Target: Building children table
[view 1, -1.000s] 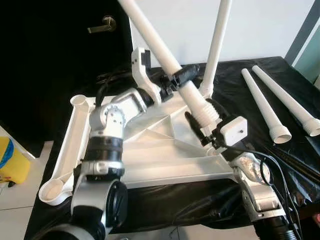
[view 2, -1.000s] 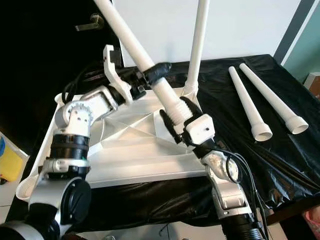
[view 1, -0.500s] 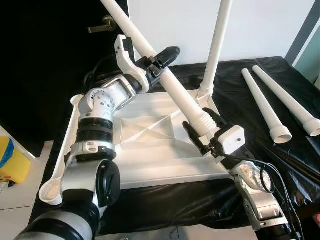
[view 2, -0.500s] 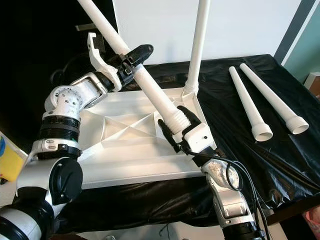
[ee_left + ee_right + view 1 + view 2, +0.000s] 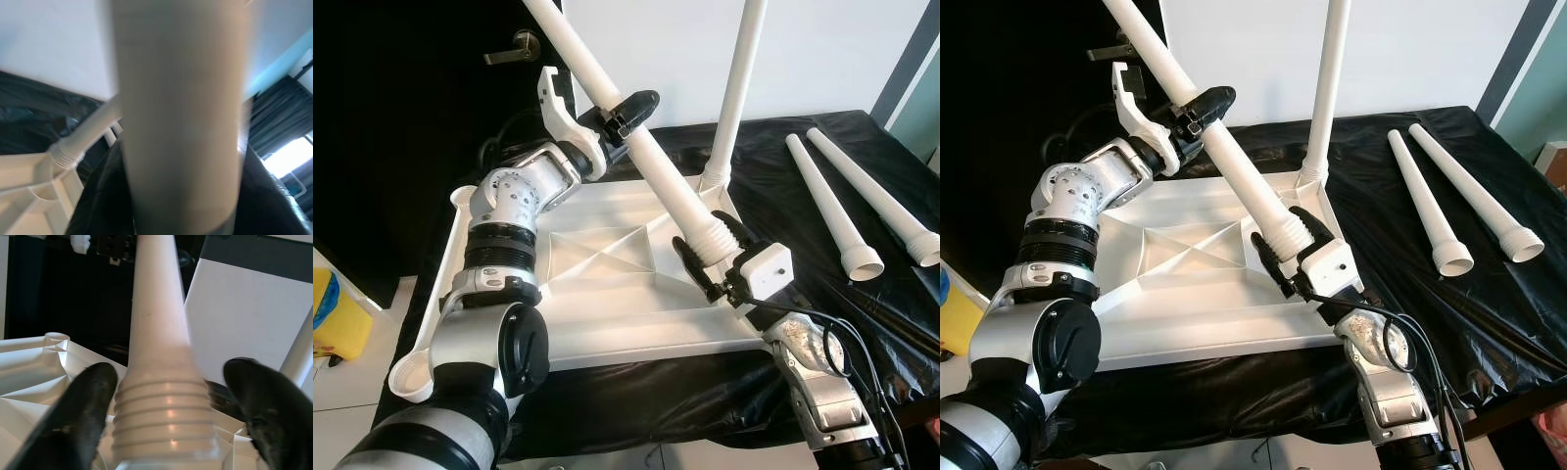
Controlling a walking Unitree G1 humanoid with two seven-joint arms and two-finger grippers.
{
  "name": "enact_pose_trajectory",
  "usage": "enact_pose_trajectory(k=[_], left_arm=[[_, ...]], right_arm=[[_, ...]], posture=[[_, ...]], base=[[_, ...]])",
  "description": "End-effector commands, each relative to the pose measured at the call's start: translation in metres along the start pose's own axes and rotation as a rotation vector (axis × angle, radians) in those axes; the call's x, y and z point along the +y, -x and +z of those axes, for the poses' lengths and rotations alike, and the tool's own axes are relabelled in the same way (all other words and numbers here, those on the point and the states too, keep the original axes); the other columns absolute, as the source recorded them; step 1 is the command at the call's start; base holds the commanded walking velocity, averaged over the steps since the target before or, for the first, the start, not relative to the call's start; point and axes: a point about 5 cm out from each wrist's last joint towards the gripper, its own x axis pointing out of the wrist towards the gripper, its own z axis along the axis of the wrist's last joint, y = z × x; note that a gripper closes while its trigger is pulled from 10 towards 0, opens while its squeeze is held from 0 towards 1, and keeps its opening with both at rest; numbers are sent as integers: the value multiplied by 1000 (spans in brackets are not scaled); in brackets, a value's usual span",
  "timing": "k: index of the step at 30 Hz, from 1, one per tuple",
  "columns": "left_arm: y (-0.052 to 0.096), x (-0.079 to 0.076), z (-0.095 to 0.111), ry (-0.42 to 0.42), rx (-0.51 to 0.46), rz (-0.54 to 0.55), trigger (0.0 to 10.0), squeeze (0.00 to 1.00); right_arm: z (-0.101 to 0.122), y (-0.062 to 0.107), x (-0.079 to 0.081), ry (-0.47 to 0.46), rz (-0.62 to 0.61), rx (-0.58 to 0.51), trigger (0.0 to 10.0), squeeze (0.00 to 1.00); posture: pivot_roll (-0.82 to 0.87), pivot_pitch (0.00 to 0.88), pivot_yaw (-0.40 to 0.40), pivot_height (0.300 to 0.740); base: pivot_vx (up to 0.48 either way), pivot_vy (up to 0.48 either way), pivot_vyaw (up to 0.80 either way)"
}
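Over the upturned white tabletop (image 5: 607, 284) on the black-draped surface (image 5: 783, 196), the left tool (image 5: 628, 106) clamps the slanted leg (image 5: 636, 147) toward 11 o'clock, while the right tool (image 5: 710, 257) brackets its ribbed base, fingers (image 5: 90, 396) spread slightly apart.

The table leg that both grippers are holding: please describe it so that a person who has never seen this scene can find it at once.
Start at the upside-down white tabletop on the black-covered table. One white leg stands upright in its far corner, and two loose legs lie flat on the right. The held leg slants over the tabletop, the left gripper on its shaft and the right gripper at its ribbed end.
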Motion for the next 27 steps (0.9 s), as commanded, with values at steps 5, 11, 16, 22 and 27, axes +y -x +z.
enact_pose_trajectory(k=[5,11,16,22,27], left_arm=[[-1,-4,9,-81,-17,-3,10000,0],[-3,-10,7,-161,-17,-14,10000,0],[-13,-33,-14,-359,-18,-69,10000,0],[-22,-53,-38,-527,-1,-115,10000,0],[-26,-61,-51,-583,17,-128,10000,0]], right_arm=[[-2,0,-9,-12,-50,21,10000,1000],[-6,-1,-14,-36,-90,46,10000,0],[-15,-11,-20,-54,-134,131,10000,0],[-19,-27,-21,-51,-112,186,10000,0],[-22,-33,-19,-67,-77,214,10000,0]], posture=[[-74,0,38,740],[-70,0,25,740],[-47,0,-20,740],[-34,0,-43,740],[-29,0,-48,740]], base=[[0,0,0],[0,0,0],[0,0,0],[0,0,0],[0,0,0]])
